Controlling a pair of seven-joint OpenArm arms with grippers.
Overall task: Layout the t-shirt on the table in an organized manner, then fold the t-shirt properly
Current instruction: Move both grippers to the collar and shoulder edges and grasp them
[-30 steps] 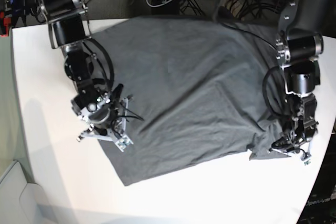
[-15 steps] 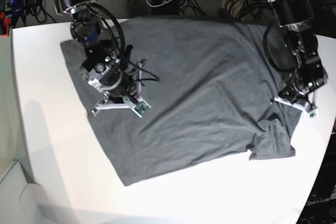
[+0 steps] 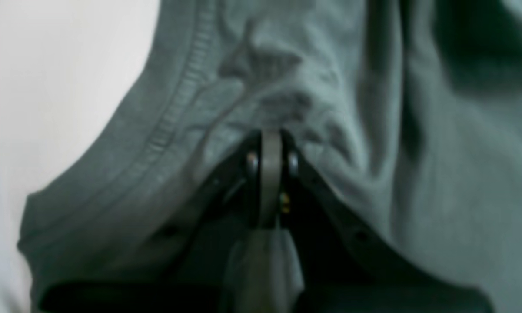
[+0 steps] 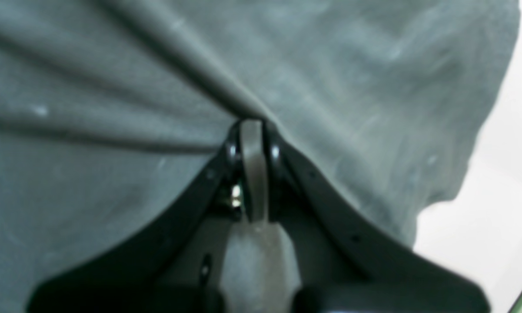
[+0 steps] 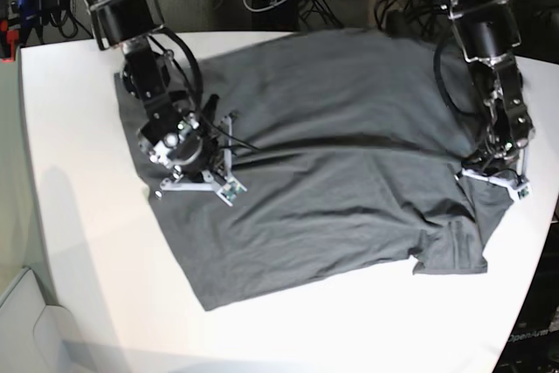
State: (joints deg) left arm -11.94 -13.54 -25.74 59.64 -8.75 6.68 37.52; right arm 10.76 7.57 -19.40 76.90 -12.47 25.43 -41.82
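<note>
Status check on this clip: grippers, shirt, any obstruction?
Left gripper shut on t-shirt. Right gripper shut on it too. Shirt creased on table. No obstruction seen.

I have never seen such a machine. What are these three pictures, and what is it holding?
It is a robot with two arms. The overhead picture shows both arms above a white table, on which a dark grey t-shirt lies spread out. The other two pictures come from small cameras on the wrists, looking along each end effector. The left end effector is shut on a pinch of the t-shirt near a stitched hem. The right end effector is also shut on the t-shirt, and folds run out from its grip. In the overhead picture, the left arm appears on the right side.
</note>
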